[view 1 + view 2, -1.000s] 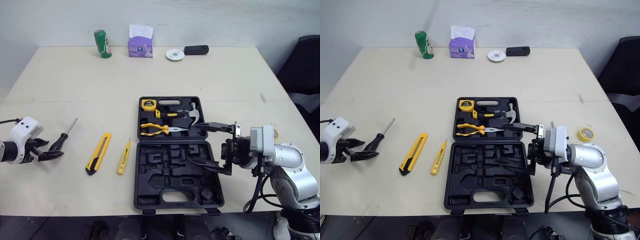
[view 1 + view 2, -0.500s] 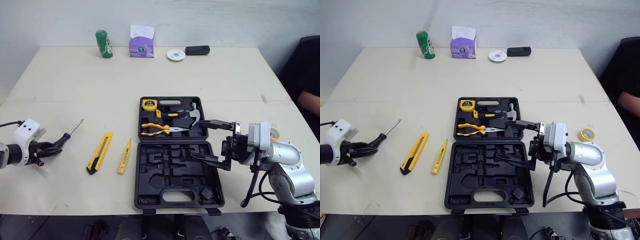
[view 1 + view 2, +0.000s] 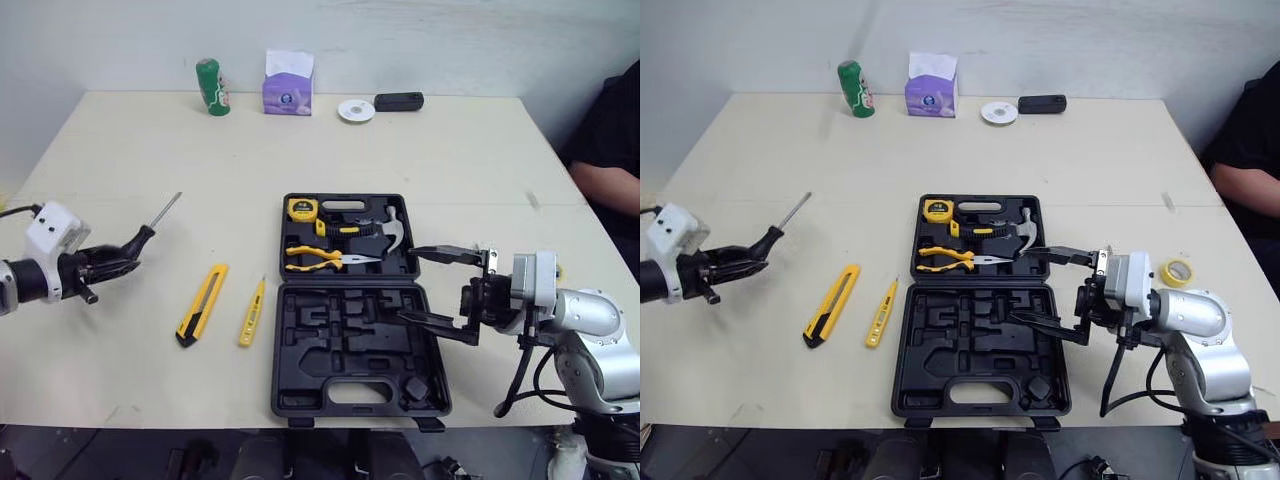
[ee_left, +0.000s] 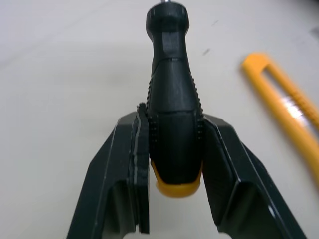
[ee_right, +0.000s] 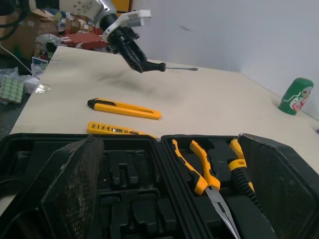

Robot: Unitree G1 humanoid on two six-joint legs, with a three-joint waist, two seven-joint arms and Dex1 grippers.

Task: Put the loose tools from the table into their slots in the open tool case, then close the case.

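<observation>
Left wrist view: screwdriver (image 4: 174,119) between fingers (image 4: 125,164)

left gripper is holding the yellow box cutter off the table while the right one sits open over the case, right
No: the left gripper is shut on the black-handled screwdriver, as the left wrist view shows; the yellow box cutter lies on the table. The right gripper is open over the case.

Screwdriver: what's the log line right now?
left claw: shut on screwdriver, held above table | right claw: open, over tool case
</observation>
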